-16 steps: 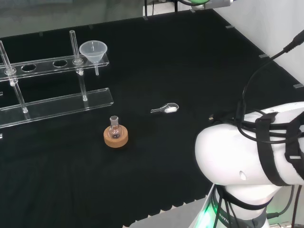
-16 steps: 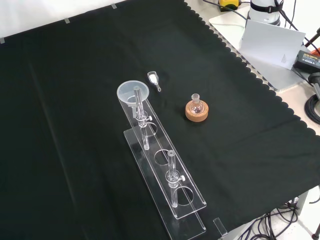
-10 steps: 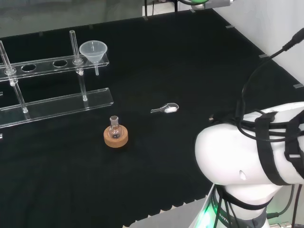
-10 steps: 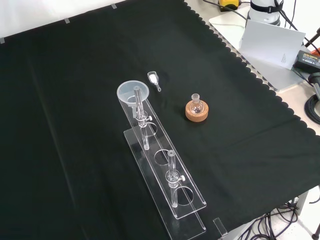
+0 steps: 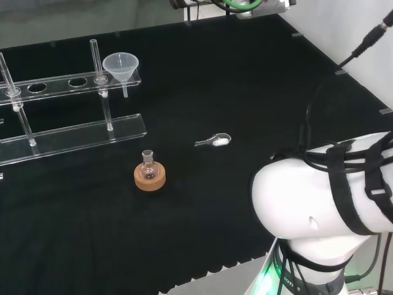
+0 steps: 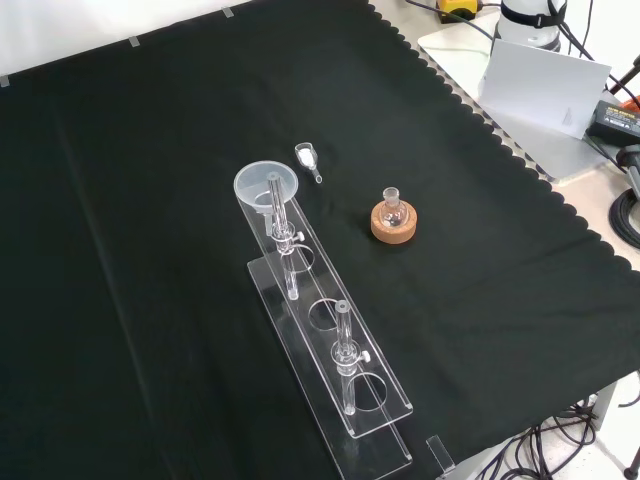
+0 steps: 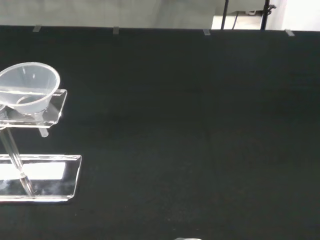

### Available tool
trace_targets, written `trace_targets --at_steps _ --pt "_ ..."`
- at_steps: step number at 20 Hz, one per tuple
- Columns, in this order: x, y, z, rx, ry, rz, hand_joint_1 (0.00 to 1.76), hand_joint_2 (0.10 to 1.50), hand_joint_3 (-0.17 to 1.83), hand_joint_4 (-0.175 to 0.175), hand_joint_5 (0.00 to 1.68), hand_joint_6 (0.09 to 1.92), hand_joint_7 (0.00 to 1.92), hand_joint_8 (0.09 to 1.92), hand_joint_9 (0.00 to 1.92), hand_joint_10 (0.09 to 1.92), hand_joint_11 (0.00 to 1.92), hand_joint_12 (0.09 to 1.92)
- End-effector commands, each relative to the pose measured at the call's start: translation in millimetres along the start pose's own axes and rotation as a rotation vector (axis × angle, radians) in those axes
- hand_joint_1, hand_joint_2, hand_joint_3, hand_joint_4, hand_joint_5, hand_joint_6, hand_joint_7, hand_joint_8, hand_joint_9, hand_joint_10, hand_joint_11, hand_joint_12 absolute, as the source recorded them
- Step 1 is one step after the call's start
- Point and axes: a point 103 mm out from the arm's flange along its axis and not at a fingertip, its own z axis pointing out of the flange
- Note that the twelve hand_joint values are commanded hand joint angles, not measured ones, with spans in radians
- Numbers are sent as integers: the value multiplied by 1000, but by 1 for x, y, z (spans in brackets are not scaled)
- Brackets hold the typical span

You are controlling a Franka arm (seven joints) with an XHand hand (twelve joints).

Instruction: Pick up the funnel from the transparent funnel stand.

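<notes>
In your head view, the transparent funnel stand (image 5: pixel 67 132) runs along the far left of the cloth, and the clear funnel (image 5: pixel 121 66) sits in the hole at its right end, stem pointing down. Nearer you stands a small flask (image 5: pixel 147 161) on a cork ring (image 5: pixel 150 177). Right of that lies a small scoop (image 5: pixel 215 141). You cannot tell the hand's state.

Table (image 6: pixel 150 150) under black cloth, clear funnel stand (image 6: pixel 330 370), flask on cork ring (image 6: pixel 393 222), small scoop (image 6: pixel 307 158)
</notes>
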Motion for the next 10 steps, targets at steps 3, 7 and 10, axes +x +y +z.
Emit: trace_targets --at_steps 3,7,10 --pt "58 35 16 0 33 -97 307 608 98 79 0 87 0 87 0 87 0 87" --pt "91 53 26 71 -4 -118 305 604 89 96 0 87 0 87 0 87 0 87" --pt "126 68 38 125 -62 -120 303 599 84 98 0 87 0 87 0 87 0 87"
